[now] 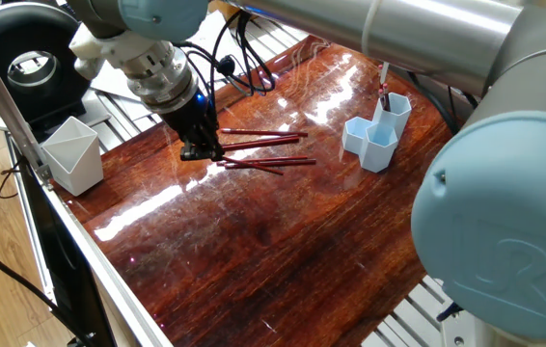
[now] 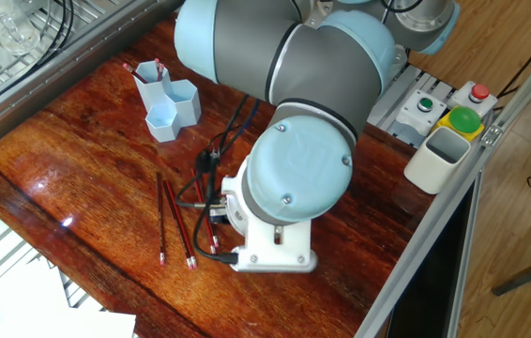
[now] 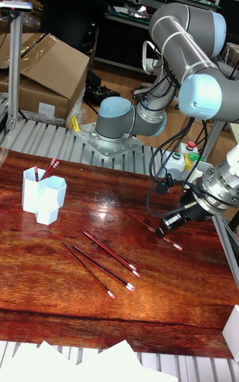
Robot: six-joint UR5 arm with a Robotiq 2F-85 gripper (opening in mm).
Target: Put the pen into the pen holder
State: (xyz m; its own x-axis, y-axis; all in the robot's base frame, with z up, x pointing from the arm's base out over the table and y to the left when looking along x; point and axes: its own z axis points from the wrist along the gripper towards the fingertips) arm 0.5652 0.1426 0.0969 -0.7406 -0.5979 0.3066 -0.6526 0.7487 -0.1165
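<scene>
Grasping step: gripper [image 3: 170, 223] down at one pen [image 3: 158, 231], grip unclear; next, firm hold, lift, carry toward pen holder [image 1: 377, 132].

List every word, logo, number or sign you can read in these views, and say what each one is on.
"UR": faint embossed logo on the big blue joint cap of the arm, in one fixed view.
White label on the cardboard box: too small to read.
Button box at the table edge: no lettering can be made out.
Pens and pen holder: no legible print.
</scene>
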